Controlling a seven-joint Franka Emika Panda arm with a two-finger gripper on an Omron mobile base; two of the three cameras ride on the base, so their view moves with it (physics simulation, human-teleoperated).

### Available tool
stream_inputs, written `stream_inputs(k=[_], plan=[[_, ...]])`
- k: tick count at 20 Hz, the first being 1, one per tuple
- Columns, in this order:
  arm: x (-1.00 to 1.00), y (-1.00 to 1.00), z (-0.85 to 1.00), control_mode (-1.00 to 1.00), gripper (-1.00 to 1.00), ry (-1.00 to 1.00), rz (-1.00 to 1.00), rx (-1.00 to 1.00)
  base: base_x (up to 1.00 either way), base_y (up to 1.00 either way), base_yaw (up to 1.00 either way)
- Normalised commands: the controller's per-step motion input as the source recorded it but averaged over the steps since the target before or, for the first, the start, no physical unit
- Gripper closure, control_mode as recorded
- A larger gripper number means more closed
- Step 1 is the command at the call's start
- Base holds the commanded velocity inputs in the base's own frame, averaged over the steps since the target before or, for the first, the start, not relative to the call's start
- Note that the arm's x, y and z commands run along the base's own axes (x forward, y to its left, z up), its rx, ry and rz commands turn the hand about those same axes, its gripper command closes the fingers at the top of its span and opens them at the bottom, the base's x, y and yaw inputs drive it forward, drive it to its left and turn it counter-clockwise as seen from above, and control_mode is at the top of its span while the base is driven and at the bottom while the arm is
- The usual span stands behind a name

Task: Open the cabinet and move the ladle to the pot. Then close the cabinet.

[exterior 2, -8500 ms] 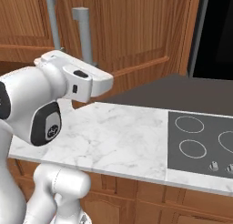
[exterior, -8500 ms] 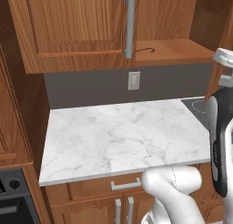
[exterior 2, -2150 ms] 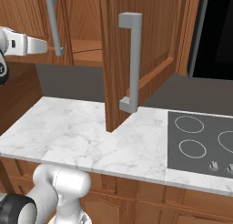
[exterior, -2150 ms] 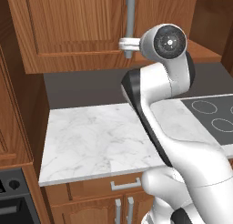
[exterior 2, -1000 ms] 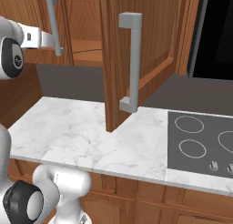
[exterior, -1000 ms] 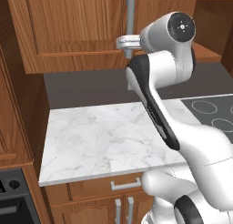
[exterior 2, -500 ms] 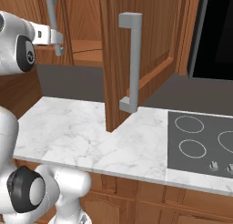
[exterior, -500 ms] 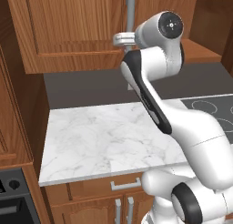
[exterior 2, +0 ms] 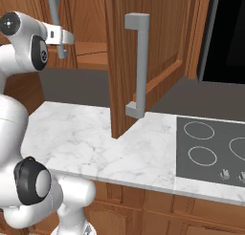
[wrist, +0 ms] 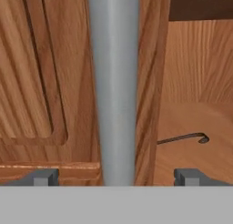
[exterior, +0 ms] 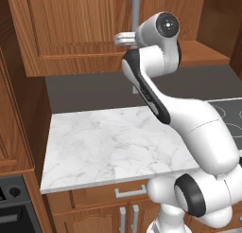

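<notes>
Cabinet (exterior 2: 143, 62) is sitting on the wall above the worktop (exterior: 113, 147) — two doors: right door (exterior 2: 153, 52) is standing swung out over the marble, left door (exterior: 80, 28) is sitting closed. Two grey bar handles: one on the open door (exterior 2: 138, 64), one on the closed door (wrist: 113, 86). Ladle (wrist: 182, 138) is lying on the cabinet's shelf (wrist: 195, 141) just right of the closed door's handle, thin dark handle with a hooked end; its bowl is out of sight.

Worktop is white marble with a dark backsplash behind; brown wood drawers are running below it. Black cooktop (exterior 2: 210, 150) is sitting flush at the worktop's right end, three burner rings are showing in the right base view.

Gripper (wrist: 116, 176) is hovering up at the closed door's handle — jaws spread wide, released, one tip either side of the bar, not touching it, holding nothing. Fingertips (wrist: 43, 176) are showing well apart in the hand view.
</notes>
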Motion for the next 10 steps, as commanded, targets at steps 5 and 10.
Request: stream_inputs(k=[5,10], plan=[[0.49,0.00,-0.16,-1.00,-1.00,0.00,0.00,0.00,0.00,0.00,0.00],[0.61,0.00,-0.18,-1.00,-1.00,0.00,0.01,0.00,0.00,0.00,0.00]])
